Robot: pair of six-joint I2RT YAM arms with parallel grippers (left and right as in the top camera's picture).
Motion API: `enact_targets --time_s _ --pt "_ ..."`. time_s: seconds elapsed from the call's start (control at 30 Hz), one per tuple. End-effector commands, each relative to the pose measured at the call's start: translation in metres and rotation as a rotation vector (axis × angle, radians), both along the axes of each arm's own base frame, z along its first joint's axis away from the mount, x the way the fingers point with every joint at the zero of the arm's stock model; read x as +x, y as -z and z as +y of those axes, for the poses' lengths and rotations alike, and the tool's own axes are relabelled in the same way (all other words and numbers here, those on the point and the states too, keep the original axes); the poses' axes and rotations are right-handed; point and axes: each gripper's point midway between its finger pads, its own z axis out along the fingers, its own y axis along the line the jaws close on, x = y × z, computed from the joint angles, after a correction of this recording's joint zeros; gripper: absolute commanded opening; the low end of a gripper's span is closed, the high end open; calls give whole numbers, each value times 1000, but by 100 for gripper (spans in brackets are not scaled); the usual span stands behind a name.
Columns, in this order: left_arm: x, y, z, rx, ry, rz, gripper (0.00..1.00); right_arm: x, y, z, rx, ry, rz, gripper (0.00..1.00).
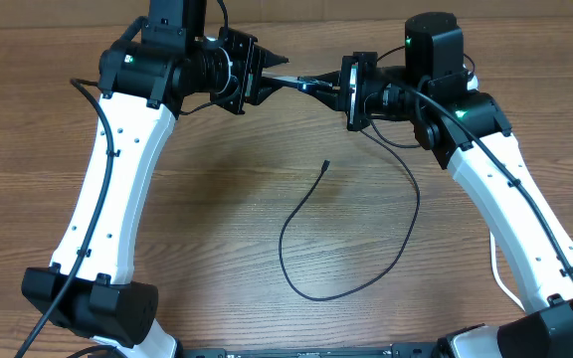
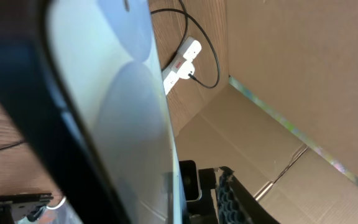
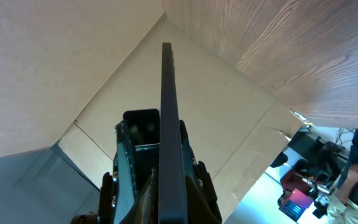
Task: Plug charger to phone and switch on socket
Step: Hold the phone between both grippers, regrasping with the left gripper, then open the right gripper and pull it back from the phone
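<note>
Both arms meet at the back of the table around the phone [image 1: 301, 82], which is held edge-on in the air. My right gripper [image 1: 344, 89] is shut on it; the right wrist view shows its dark edge [image 3: 166, 106] clamped between the fingers [image 3: 166, 190]. My left gripper [image 1: 270, 80] is open around the phone's other end. In the left wrist view the pale phone face [image 2: 117, 112] fills the left, with a gap to the one visible finger [image 2: 227, 193]. The charger cable [image 1: 406, 229] loops on the table, its tip [image 1: 326, 162] lying free. The socket [image 2: 182, 59] shows only in the left wrist view.
The wooden table [image 1: 217, 219] has a cardboard wall [image 2: 278, 143] behind it. A white cord [image 1: 498, 273] runs under the right arm near the right edge. The arm bases [image 1: 88, 298] stand at the front corners.
</note>
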Motion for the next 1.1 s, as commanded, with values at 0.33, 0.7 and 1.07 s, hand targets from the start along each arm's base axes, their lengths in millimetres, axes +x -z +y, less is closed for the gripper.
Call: enact_targets --time_s 0.33,0.7,1.07 --pt "3 2 -1 -5 -10 8 13 -13 -35 2 37 -28 -77 21" --pt "3 2 -1 -6 -15 12 4 -12 -39 4 19 -56 -173 44" --pt "22 17 44 184 -57 -90 4 -2 -17 -9 -171 -57 -357 77"
